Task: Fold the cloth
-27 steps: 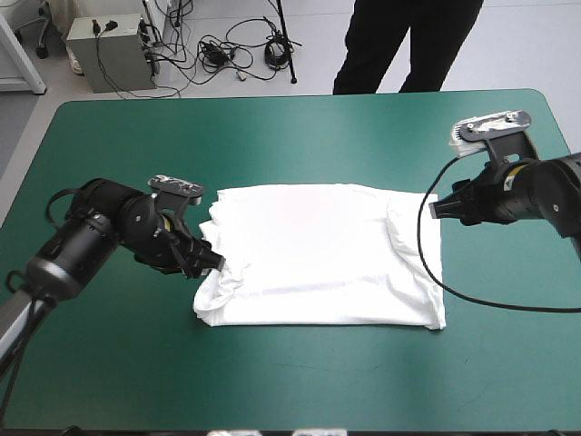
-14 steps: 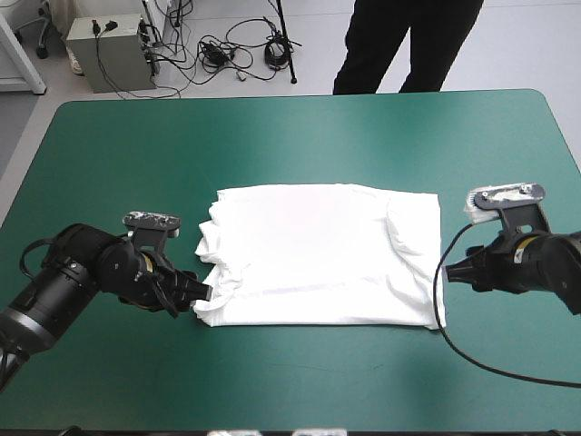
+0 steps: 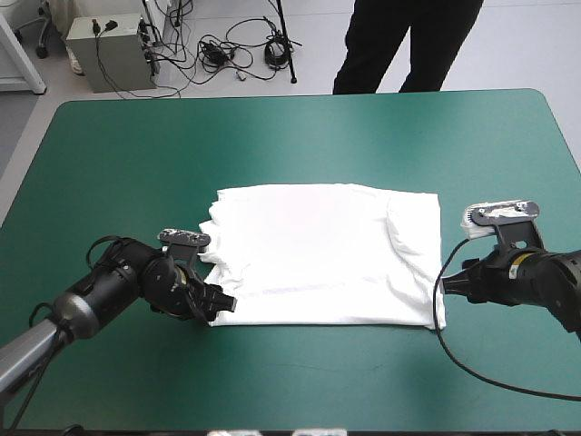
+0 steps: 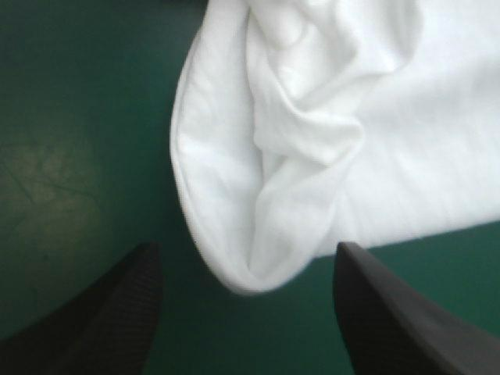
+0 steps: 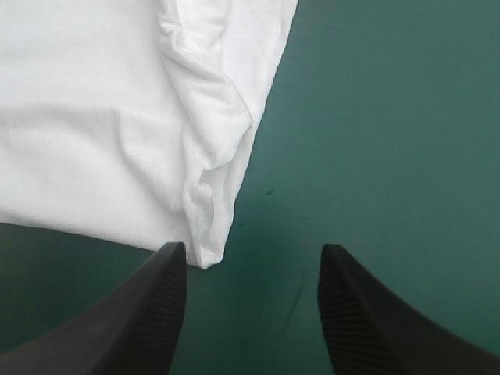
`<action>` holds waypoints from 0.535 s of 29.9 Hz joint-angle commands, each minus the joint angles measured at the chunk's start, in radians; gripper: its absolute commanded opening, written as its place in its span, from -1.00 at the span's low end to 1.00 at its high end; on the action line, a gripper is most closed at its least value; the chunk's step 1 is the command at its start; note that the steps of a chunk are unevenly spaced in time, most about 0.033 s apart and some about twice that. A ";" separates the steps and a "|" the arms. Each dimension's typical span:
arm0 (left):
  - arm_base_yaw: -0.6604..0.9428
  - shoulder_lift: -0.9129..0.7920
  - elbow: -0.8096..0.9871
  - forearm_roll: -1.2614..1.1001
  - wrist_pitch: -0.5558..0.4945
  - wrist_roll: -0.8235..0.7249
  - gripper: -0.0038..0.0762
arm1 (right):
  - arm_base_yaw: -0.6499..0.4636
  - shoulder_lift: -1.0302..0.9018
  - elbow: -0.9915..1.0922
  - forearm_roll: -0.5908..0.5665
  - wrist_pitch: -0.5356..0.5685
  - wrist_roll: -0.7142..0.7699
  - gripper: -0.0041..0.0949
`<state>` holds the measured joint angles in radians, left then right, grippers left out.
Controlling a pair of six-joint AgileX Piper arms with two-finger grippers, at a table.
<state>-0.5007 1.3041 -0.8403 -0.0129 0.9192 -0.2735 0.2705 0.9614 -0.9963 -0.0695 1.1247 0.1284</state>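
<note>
While the white T-shirt (image 3: 318, 259) lies flat at the middle of the tabletop (image 3: 272, 136), the left pincer (image 4: 246, 262) and right pincer (image 5: 251, 254), both released, frame its near corners. Gripping seems the step in hand; next, each must clench on its corner, perhaps dropping lower first.

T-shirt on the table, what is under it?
The T-shirt lies spread on the teal-green cover, which shows on every side. What lies straight beneath is covered by the white cloth, so it cannot be seen.
</note>
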 commanded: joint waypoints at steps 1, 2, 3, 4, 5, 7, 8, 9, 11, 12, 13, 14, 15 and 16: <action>-0.008 0.041 -0.023 0.040 -0.040 -0.053 0.25 | 0.001 -0.014 -0.024 -0.022 -0.045 -0.002 0.08; -0.008 0.061 -0.023 0.044 -0.050 -0.053 0.25 | 0.001 -0.014 -0.024 -0.022 -0.045 -0.007 0.08; -0.008 0.073 -0.023 0.044 -0.057 -0.053 0.25 | 0.001 -0.014 -0.024 -0.022 -0.045 -0.009 0.08; -0.008 0.086 -0.023 0.044 -0.067 -0.053 0.25 | 0.001 -0.014 -0.024 -0.022 -0.045 -0.011 0.08; -0.008 0.100 -0.023 0.036 -0.079 -0.053 0.25 | 0.001 -0.014 -0.024 -0.022 -0.045 -0.012 0.08; -0.008 0.121 -0.023 0.022 -0.092 -0.051 0.25 | 0.001 -0.014 -0.024 -0.022 -0.043 -0.012 0.08; -0.008 0.135 -0.023 0.013 -0.092 -0.046 0.25 | 0.001 -0.014 -0.024 -0.022 -0.043 -0.012 0.08; -0.008 0.145 -0.023 0.005 -0.092 -0.043 0.24 | 0.001 -0.014 -0.021 -0.020 -0.043 -0.012 0.08; -0.008 0.164 -0.023 -0.002 -0.090 -0.043 0.21 | 0.001 -0.014 0.000 -0.018 -0.047 -0.013 0.08; -0.008 0.172 -0.023 -0.003 -0.090 -0.043 0.18 | 0.001 -0.014 0.016 -0.016 -0.053 -0.016 0.08; -0.008 0.180 -0.023 -0.005 -0.090 -0.043 0.13 | 0.001 -0.014 0.047 -0.010 -0.067 -0.016 0.08; -0.008 0.184 -0.023 -0.010 -0.092 -0.043 0.07 | 0.001 -0.014 0.070 -0.001 -0.078 -0.016 0.08; -0.008 0.187 -0.023 -0.013 -0.092 -0.043 -0.01 | 0.001 -0.014 0.098 0.019 -0.090 -0.016 0.08; -0.008 0.187 -0.023 -0.015 -0.092 -0.043 -0.11 | 0.001 -0.014 0.126 0.050 -0.109 -0.016 0.08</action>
<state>-0.5007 1.4888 -0.8547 -0.0059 0.8522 -0.3098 0.2705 0.9594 -0.9038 -0.0587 1.0869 0.1214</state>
